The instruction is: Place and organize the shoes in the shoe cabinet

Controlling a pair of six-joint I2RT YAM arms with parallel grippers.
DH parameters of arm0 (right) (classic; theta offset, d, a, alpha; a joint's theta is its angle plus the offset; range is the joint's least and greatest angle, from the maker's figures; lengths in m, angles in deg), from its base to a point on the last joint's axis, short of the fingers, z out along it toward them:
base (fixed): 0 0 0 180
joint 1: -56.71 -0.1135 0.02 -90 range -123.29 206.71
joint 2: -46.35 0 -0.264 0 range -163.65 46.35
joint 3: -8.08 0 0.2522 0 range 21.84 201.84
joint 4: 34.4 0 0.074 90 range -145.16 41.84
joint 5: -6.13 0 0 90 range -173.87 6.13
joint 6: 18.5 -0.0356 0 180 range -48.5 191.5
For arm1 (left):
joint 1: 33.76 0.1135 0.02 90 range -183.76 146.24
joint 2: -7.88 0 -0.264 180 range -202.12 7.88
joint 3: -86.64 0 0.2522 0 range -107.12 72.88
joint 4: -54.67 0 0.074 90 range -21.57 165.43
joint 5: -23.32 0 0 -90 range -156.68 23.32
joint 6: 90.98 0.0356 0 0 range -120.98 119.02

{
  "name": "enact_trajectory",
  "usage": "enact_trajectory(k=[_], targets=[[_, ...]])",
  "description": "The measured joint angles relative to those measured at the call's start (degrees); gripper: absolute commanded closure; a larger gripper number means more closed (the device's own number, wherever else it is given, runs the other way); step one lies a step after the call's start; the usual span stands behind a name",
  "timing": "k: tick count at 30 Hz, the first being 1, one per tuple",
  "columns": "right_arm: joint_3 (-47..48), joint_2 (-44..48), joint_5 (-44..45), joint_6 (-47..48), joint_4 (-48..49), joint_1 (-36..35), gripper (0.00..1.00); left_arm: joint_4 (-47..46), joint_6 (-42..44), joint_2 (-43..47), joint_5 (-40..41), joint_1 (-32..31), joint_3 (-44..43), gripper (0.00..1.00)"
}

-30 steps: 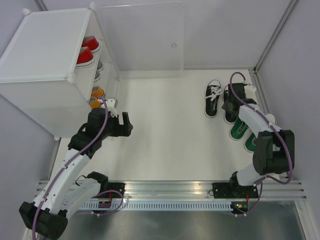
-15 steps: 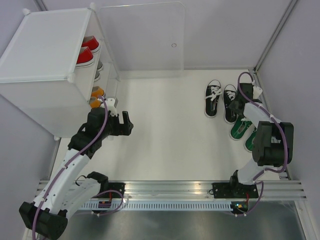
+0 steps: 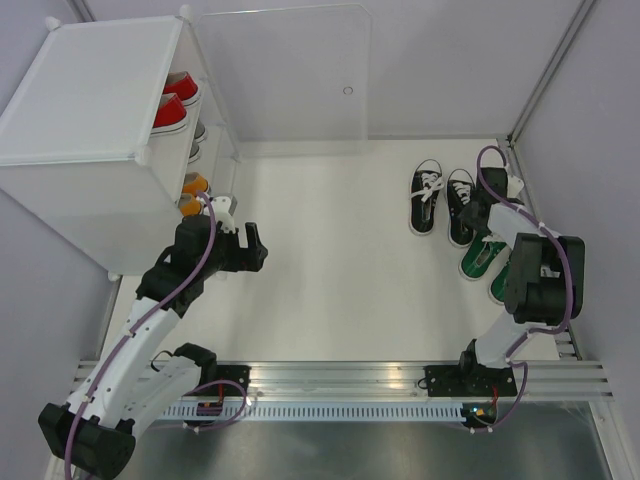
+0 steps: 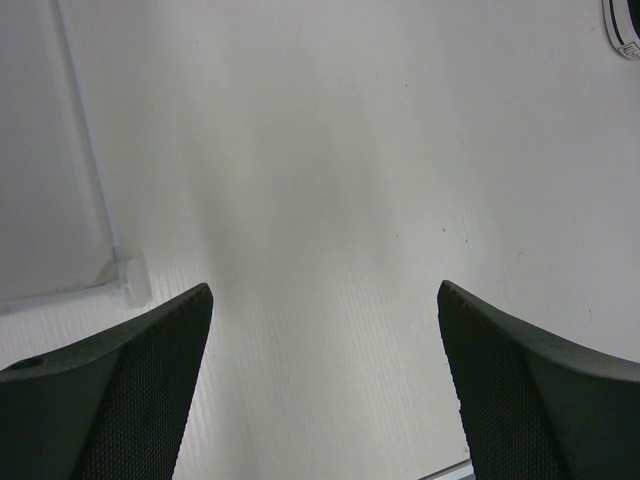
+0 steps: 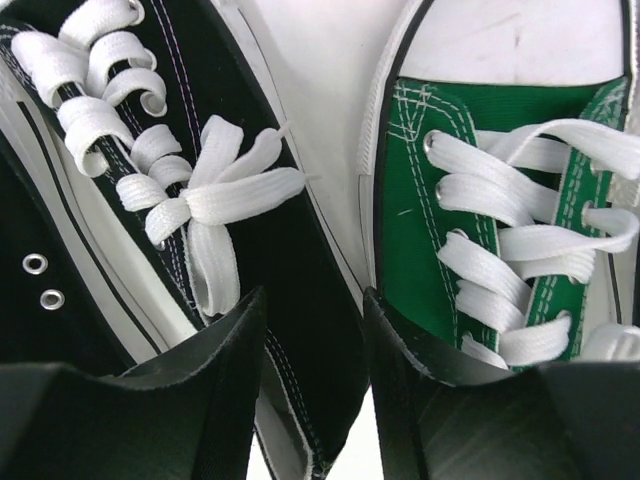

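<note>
Translucent white plastic shoe cabinet [image 3: 85, 100] is standing open at far left. At right, the black canvas lace-up sneaker [image 5: 235, 75], likely light and floppy, is lying beside a green canvas sneaker [image 5: 410, 230]. The right gripper [image 5: 315, 300] is straddling its side wall, a sensible hold, though I cannot tell if it is pinching. The left gripper [image 4: 325, 295] is hanging wide open and empty.

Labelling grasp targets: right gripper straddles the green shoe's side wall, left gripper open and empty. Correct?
Not quite. The right gripper straddles the black shoe at its side wall. The green shoe lies just beside it, outside the jaws. The right wrist view shows this. The left gripper is open and empty, as stated.
</note>
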Motion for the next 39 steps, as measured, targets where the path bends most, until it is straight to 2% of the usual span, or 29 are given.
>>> enact_trajectory(k=[9, 14, 30, 39], targets=[[-0.31, -0.87, -4.68, 1.38, 1.07, 0.33, 0.36, -0.04, 0.02, -0.35, -0.07, 0.0, 0.0, 0.05], [-1.22, 0.26, -5.97, 1.46, 1.68, -0.5, 0.31, -0.37, 0.02, -1.01, -0.13, 0.0, 0.0, 0.05], [-4.35, 4.46, -8.15, -1.49, 3.17, -1.53, 0.31, -0.81, 0.04, -1.73, -0.39, 0.0, 0.02, 0.05], [-4.46, 2.36, -6.97, -2.75, 3.15, -1.53, 0.32, -0.81, 0.04, -1.84, -0.42, 0.0, 0.04, 0.05]])
